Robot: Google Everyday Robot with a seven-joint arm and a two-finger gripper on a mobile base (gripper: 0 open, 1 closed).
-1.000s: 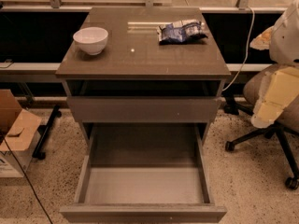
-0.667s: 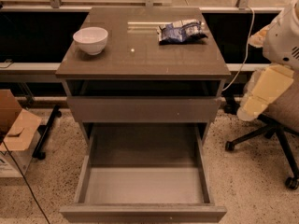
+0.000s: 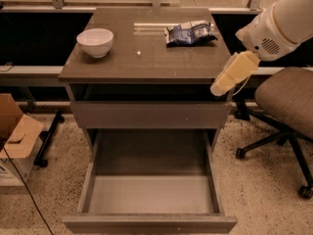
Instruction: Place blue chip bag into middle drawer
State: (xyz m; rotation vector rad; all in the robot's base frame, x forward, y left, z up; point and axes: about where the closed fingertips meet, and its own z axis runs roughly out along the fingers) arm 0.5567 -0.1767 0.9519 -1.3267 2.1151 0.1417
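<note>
The blue chip bag [image 3: 190, 33] lies flat on the cabinet top [image 3: 146, 62], at its back right. The middle drawer [image 3: 151, 194] is pulled out at the bottom of the cabinet, and its pale grey floor is bare. My gripper [image 3: 221, 86] is the cream-coloured end of the white arm [image 3: 274, 28]. It hangs at the cabinet's right front corner, above the top's edge, to the right of the bag and nearer to me. It is above the open drawer and holds nothing that I can see.
A white bowl [image 3: 95, 42] stands on the left of the cabinet top. A closed drawer front [image 3: 149, 114] sits above the open one. An office chair [image 3: 288, 102] stands to the right, and a cardboard box [image 3: 14, 136] on the floor to the left.
The arm has swung left and forward, bringing the gripper from beside the chair to the cabinet's right front corner. The bag, bowl and drawer have not moved.
</note>
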